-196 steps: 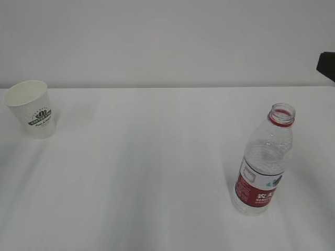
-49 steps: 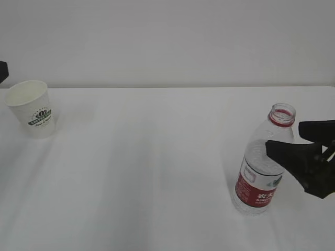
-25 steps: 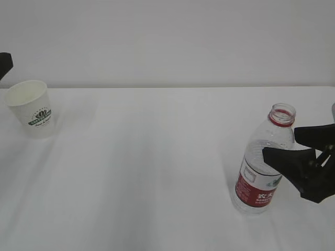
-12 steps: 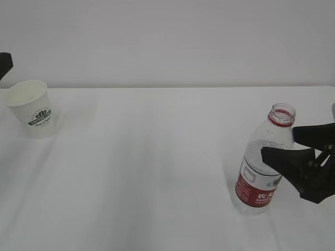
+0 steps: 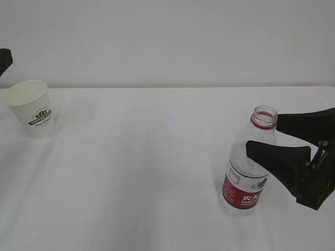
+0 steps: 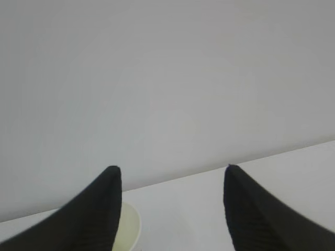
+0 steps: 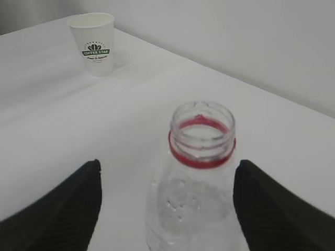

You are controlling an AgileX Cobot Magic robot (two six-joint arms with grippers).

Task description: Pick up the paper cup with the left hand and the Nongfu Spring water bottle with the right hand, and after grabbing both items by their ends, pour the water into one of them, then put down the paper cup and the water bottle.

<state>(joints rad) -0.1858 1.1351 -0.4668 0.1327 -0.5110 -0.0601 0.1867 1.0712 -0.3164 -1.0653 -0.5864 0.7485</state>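
the right gripper [image 5: 266, 137] stands spread around the open bottle [image 5: 245, 166], upright at the table's [image 5: 146, 157] right. the left gripper [image 6: 170, 172], also spread, hovers above the paper cup [image 5: 31, 108] far left.

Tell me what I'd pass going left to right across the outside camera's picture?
Left claw's black tip → paper cup → bare white table → water bottle → right claw, spread open around the bottle.
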